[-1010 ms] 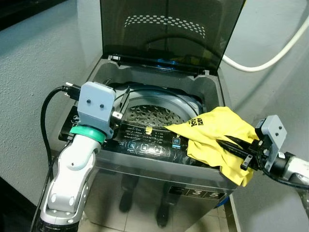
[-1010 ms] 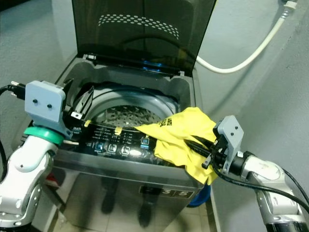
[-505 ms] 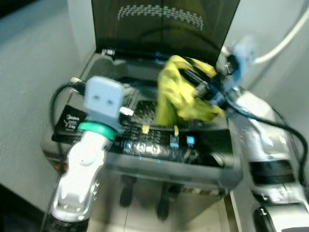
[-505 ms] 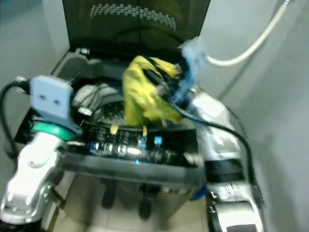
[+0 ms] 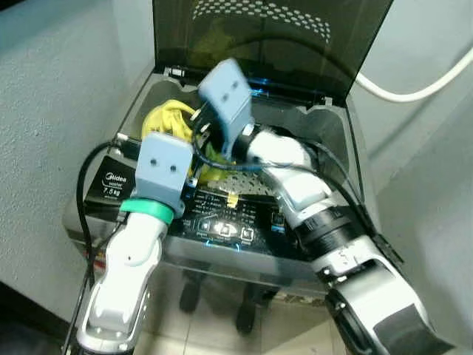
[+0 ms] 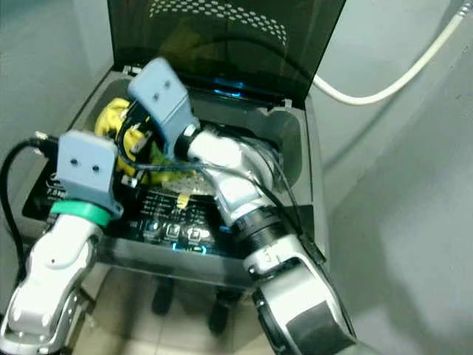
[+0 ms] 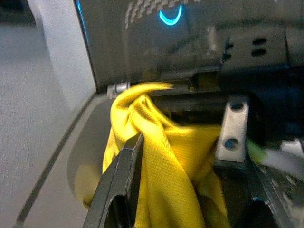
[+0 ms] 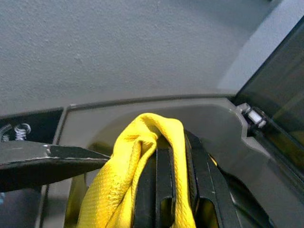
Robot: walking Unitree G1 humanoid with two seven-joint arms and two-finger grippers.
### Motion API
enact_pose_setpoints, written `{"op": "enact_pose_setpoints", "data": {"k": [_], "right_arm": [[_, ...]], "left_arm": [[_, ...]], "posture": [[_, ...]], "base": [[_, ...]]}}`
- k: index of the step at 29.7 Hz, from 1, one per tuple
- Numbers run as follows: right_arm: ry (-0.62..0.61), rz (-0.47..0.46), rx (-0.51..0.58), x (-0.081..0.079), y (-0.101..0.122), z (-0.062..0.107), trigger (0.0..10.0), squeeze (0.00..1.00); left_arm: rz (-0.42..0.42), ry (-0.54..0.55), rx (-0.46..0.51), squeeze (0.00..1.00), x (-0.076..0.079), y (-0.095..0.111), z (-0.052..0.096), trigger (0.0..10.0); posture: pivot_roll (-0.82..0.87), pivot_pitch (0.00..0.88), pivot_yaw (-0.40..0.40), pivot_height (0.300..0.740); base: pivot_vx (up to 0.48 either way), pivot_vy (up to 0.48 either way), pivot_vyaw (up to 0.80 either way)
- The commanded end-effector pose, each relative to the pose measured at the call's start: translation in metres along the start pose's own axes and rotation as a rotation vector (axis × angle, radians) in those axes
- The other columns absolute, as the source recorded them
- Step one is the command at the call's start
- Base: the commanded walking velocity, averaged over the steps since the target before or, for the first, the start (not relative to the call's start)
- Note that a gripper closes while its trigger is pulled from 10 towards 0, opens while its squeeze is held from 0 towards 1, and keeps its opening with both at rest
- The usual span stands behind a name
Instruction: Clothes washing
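- The right gripper [image 8: 166, 190] reaches across the top-loading washing machine [image 5: 336, 140] to its left rear corner; its black fingers [image 8: 164, 180] are pressed together on a fold of the yellow garment [image 8: 137, 175], which drapes over them
- The garment sits bunched at the left rim of the tub opening, above the perforated drum [image 5: 247, 183], part over the opening and part seemingly on the grey rim; let go here, it may hang on the rim rather than drop in
- The left gripper [image 7: 180, 185] hovers at the front left of the opening with its fingers spread, the yellow cloth lying between them; the two grippers sit very near one another, so a careless move risks a knock or a snag of fabric on the left fingers
- The right arm lies just above the lit control panel [image 5: 222, 225]; a dip of the forearm could press a button
- The dark open lid [image 5: 273, 37] stands just behind the right wrist; lifting too far back could strike it
- Cloth looped over the right fingers may cling when they part, and trail out with the arm
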State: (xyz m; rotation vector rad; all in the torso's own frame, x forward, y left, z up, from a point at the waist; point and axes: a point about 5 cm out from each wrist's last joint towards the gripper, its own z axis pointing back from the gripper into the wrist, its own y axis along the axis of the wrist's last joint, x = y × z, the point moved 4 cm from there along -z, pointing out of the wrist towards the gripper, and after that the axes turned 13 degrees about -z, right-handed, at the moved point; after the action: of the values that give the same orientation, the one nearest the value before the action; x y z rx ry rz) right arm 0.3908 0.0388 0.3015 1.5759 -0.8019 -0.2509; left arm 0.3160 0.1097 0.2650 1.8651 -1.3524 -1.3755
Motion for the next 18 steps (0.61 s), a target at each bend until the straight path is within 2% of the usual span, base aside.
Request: {"op": "enact_pose_setpoints", "data": {"k": [1, 2, 3, 4, 5, 7, 8, 11, 16, 17, 18], "right_arm": [[-0.073, 0.016, -0.092, 0.01, -0.024, 0.004, 10.0, 0.0], [-0.13, 0.014, -0.09, 0.02, -0.024, 0.005, 10.0, 0.0], [-0.206, 0.007, -0.083, 0.034, -0.022, 0.007, 10.0, 1.0], [-0.266, -0.012, -0.072, 0.047, -0.02, 0.011, 10.0, 1.0], [-0.266, -0.012, -0.072, 0.047, -0.02, 0.011, 10.0, 1.0], [-0.335, -0.05, -0.051, 0.069, -0.016, 0.022, 10.0, 1.0], [-0.335, -0.05, -0.051, 0.069, -0.016, 0.022, 10.0, 1.0], [-0.357, -0.077, -0.032, 0.087, -0.013, 0.037, 10.0, 1.0], [-0.341, -0.107, 0.0, 0.093, -0.009, 0.045, 10.0, 1.0], [-0.334, -0.145, 0.023, 0.097, -0.007, 0.051, 10.0, 1.0], [-0.33, -0.172, 0.039, 0.099, -0.005, 0.055, 10.0, 0.78]], "left_arm": [[0.014, 0.001, 0.156, 0.0, 0.0, 0.037, 0.001, 10.0], [0.012, -0.002, 0.155, 0.0, 0.0, 0.037, 0.001, 10.0], [0.01, -0.007, 0.154, 0.0, 0.001, 0.036, 0.001, 10.0], [0.009, -0.013, 0.154, 0.0, 0.002, 0.036, 0.001, 10.0], [0.009, -0.013, 0.154, 0.0, 0.002, 0.036, 0.001, 10.0], [0.011, -0.026, 0.157, 0.0, 0.004, 0.036, 0.0, 10.0], [0.011, -0.026, 0.157, 0.0, 0.004, 0.036, 0.0, 10.0], [0.017, -0.05, 0.158, 0.0, 0.008, 0.036, -0.001, 10.0], [0.021, -0.061, 0.161, 0.0, 0.01, 0.036, -0.002, 10.0], [0.022, -0.068, 0.163, 0.0, 0.011, 0.036, -0.003, 10.0], [0.023, -0.072, 0.164, 0.0, 0.012, 0.036, -0.003, 10.0]], "posture": [[0.15, 0.11, -0.076, 0.74], [0.15, 0.111, -0.073, 0.74], [0.15, 0.11, -0.067, 0.74], [0.14, 0.109, -0.054, 0.74], [0.14, 0.109, -0.054, 0.74], [0.13, 0.109, -0.047, 0.74], [0.13, 0.109, -0.047, 0.74], [0.12, 0.103, -0.03, 0.74], [0.1, 0.096, -0.02, 0.74], [0.1, 0.087, -0.016, 0.74], [0.1, 0.087, -0.016, 0.74]], "base": [[0.0, 0.0, 0.0], [0.0, 0.0, 0.0], [0.0, 0.0, 0.0], [0.0, 0.0, 0.0], [0.0, 0.0, 0.0], [0.0, 0.0, 0.0], [0.0, 0.0, 0.0], [0.0, 0.0, 0.0], [0.0, 0.0, 0.0], [0.0, 0.0, 0.0], [0.0, 0.0, 0.0]]}}
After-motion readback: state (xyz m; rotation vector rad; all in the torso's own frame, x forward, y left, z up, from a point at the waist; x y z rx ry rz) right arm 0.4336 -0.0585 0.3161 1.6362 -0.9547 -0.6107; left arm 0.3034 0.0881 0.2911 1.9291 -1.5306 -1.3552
